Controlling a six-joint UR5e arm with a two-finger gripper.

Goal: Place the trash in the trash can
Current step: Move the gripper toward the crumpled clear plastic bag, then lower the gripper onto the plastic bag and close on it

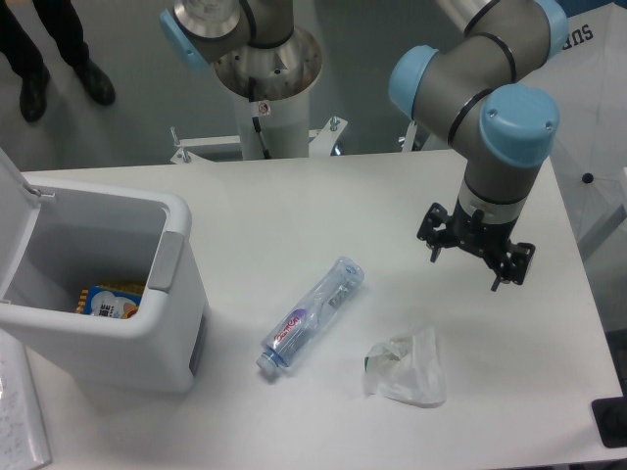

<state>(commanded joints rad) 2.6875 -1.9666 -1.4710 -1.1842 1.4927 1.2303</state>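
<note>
A crushed clear plastic bottle (312, 315) with a red-and-blue label lies flat near the middle of the white table (323, 206), cap end toward the table's near edge. Just to its right sits a crumpled clear wrapper (407, 367). The white trash can (108, 284) stands at left, lid (15, 220) raised, colourful packaging (108, 299) at its bottom. The gripper (475, 253) hangs above the table's right side, fingers spread, holding nothing.
</note>
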